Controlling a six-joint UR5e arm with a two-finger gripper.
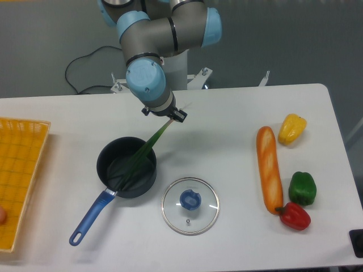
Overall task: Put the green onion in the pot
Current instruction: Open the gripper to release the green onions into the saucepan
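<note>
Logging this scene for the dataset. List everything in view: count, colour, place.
green onion: one, green with a pale upper end, slanting from the gripper down into the pot
pot: one, dark blue-black with blue handle, left of centre
glass lid: one, clear with blue knob, right of the pot
baguette: one, orange-brown, right side
yellow pepper: one, far right, rear
green pepper: one, far right
red pepper: one, front right
basket: one, yellow, left edge
table: one, white
gripper: one, grey arm with light blue joints, fingers holding the onion's pale end above the pot's rear right
</note>
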